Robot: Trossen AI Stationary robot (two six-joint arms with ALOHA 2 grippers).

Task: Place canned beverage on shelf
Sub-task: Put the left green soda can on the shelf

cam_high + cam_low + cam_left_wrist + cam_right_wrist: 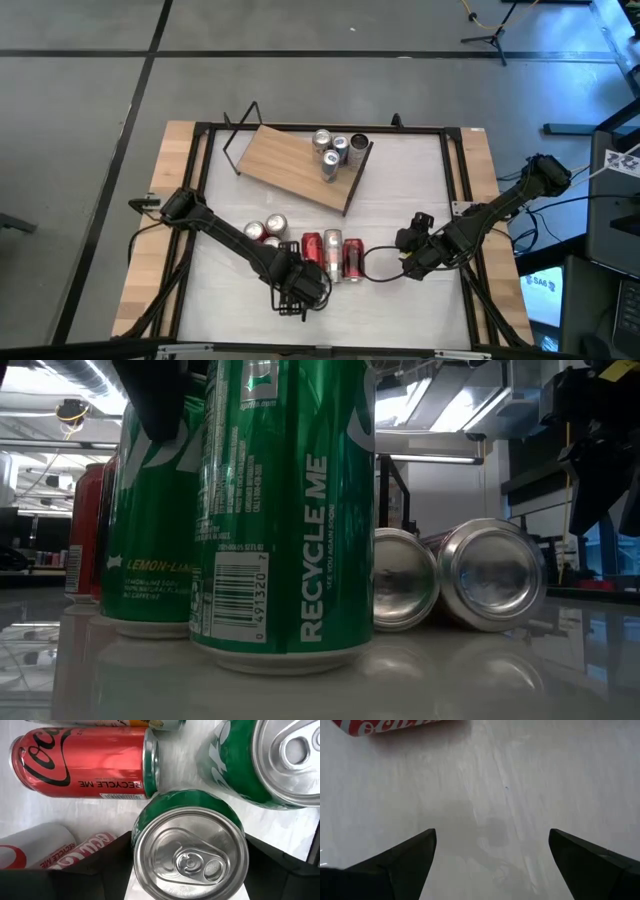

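The wooden shelf carries four upright cans at one corner. Both grippers hang low over the table, the left gripper beside lying red cans.

Overhead camera straight down, table-level camera close in front of green can, shared with left wrist camera

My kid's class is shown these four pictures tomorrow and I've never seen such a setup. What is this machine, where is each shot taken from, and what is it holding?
Two dark robot arms work at a table. One picture looks straight down, one sits at tabletop height, and two come from cameras on the arms' wrists. The left gripper straddles an upright green can, its fingers at both sides; a firm grip isn't certain. Red cans lie nearby. The right gripper is open over bare tabletop, holding nothing. Farther back, the wooden shelf already carries several cans.
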